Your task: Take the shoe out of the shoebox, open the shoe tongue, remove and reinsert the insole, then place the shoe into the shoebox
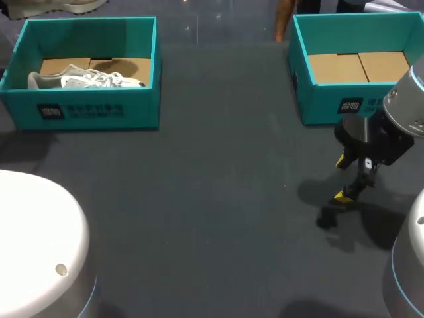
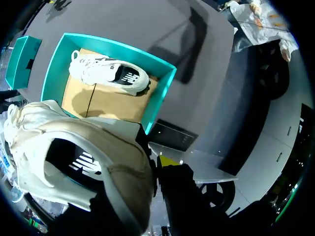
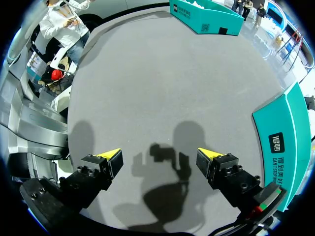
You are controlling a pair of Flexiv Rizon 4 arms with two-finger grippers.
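My left gripper (image 2: 156, 164) is shut on the heel collar of a cream shoe (image 2: 88, 142), held up close above the far side of the left teal shoebox (image 2: 162, 93). In the head view only this shoe's sole (image 1: 53, 6) shows, beyond the left shoebox (image 1: 93, 109). A second white shoe (image 1: 86, 79) stands upright on the cardboard inside that box, also visible as the white shoe (image 2: 110, 73) under my left gripper. My right gripper (image 1: 342, 178) hangs open over bare table in front of the right teal shoebox (image 1: 331, 106), with nothing between its fingers (image 3: 110, 156).
The right shoebox holds only a cardboard liner (image 1: 358, 66); its teal wall (image 3: 285, 137) stands just beside my right gripper (image 3: 160, 155). Dark table (image 1: 218, 185) stretches between the two boxes. White arm bases (image 1: 33, 245) fill the near corners.
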